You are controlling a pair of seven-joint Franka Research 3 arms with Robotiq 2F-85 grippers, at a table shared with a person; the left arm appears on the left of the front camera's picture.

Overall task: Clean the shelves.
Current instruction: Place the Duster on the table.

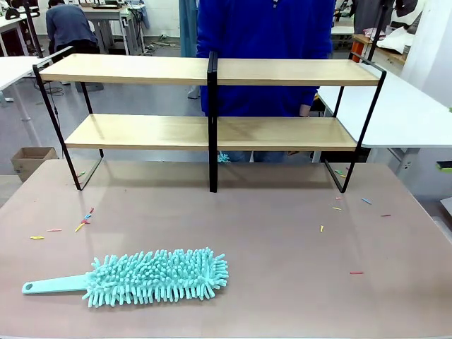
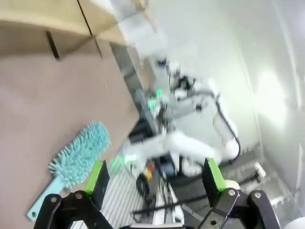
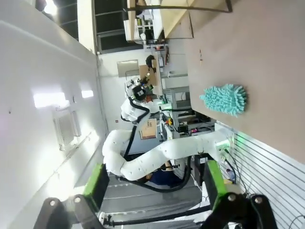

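The shelves stand at the table's far edge, the teal duster lying near-left with its handle pointing left, nearer the left gripper, whose jaws gape empty beside it, like the right gripper.

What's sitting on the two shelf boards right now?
Both boards of the shelves look bare in the front view. The duster lies on the brown table in front, among small coloured scraps. The lower board's far edge is visible below the upper one.
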